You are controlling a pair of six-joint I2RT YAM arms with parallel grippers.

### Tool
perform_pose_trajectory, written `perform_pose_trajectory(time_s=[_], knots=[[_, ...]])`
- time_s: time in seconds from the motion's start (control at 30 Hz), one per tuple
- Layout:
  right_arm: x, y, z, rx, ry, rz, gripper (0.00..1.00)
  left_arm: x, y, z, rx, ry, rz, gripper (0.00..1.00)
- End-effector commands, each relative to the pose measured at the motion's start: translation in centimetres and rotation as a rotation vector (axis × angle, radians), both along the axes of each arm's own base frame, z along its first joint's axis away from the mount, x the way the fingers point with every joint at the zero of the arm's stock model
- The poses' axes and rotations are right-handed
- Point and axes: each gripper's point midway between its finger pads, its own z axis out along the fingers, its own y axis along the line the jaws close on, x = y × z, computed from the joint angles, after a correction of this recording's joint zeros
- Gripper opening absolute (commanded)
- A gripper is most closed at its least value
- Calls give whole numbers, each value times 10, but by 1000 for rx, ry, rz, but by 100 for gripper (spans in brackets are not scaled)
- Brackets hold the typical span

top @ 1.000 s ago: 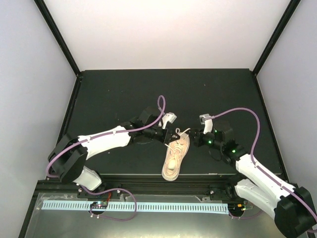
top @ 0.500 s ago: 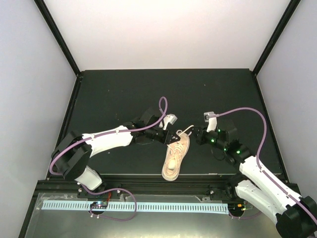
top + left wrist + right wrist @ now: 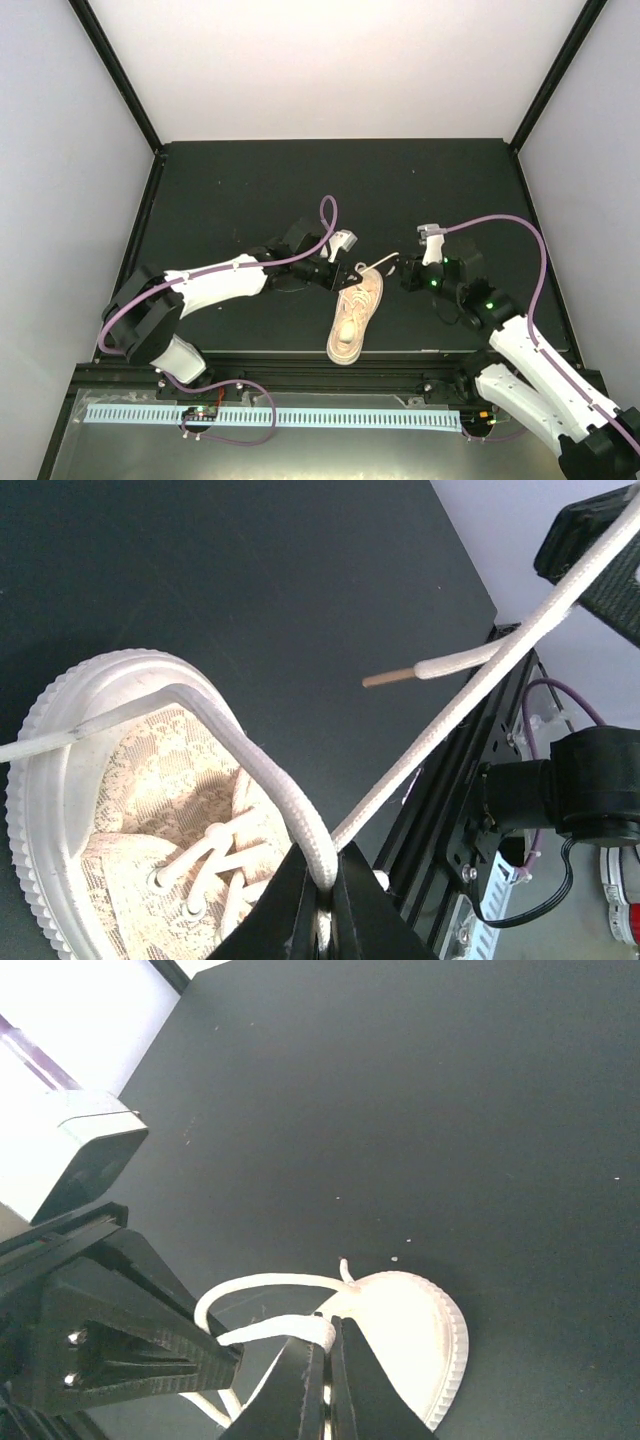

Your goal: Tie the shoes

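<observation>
The pale beige-pink sneaker [image 3: 354,317] lies on the dark table [image 3: 250,190] between the two arms, toe toward the back. It also shows in the left wrist view [image 3: 130,810] and the right wrist view [image 3: 410,1345]. My left gripper [image 3: 343,276] is shut on a cream-white lace [image 3: 285,800] at the shoe's upper left. My right gripper [image 3: 400,266] is shut on the other lace [image 3: 275,1330] at the shoe's upper right. A lace [image 3: 376,263] runs taut between the two grippers; its tip [image 3: 385,678] sticks out free.
A black rail [image 3: 320,372] and a white perforated strip [image 3: 280,417] run along the near edge. Black posts [image 3: 115,75] and pale walls enclose the table at the back and sides. Purple cables [image 3: 500,228] loop over both arms.
My right gripper has moved right and slightly back, away from the shoe, pulling its lace out longer. My left gripper has shifted slightly right, still holding its lace.
</observation>
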Motion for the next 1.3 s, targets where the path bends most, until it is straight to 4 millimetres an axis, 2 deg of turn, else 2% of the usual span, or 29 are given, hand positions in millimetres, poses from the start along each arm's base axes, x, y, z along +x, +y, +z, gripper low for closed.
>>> perform_pose_trajectory(time_s=[0.0, 0.13, 0.33, 0.43, 0.6, 0.7, 0.77, 0.87, 0.9, 0.97, 1.0, 1.07, 1.13, 1.27], knots=[[-9, 8, 15, -7, 17, 72, 2, -2, 2, 9, -10, -29, 5, 2], [-45, 41, 10, 109, 110, 267, 2, -1, -1, 12, -26, -28, 7, 2], [-99, 76, 2, 130, 162, 462, 2, -2, -1, 15, -38, -34, 4, 2], [-105, 83, -15, 85, 190, 470, 2, -2, -1, 17, -44, -34, 4, 2], [-105, 89, -44, 12, 248, 460, 2, -1, -3, 24, -66, -43, 8, 2], [-102, 84, -63, -52, 287, 419, 2, -1, -3, 29, -80, -50, 4, 2], [-101, 78, -67, -82, 294, 394, 3, -1, -4, 31, -85, -54, 2, 1], [-100, 69, -60, -103, 271, 371, 14, -2, -4, 31, -85, -55, -4, 2], [-100, 64, -58, -117, 266, 357, 22, -3, -3, 30, -83, -56, -6, 2], [-96, 53, -52, -149, 241, 315, 52, -4, -3, 30, -81, -55, -10, 2], [-92, 46, -47, -167, 215, 278, 63, -4, -3, 31, -83, -58, -14, 2], [-86, 35, -38, -191, 182, 224, 76, -5, -2, 31, -84, -59, -19, 2], [-81, 30, -32, -187, 141, 196, 83, -6, -2, 30, -82, -56, -22, 2], [-73, 38, -34, -126, 111, 207, 82, -7, -3, 31, -88, -54, -27, 2]])
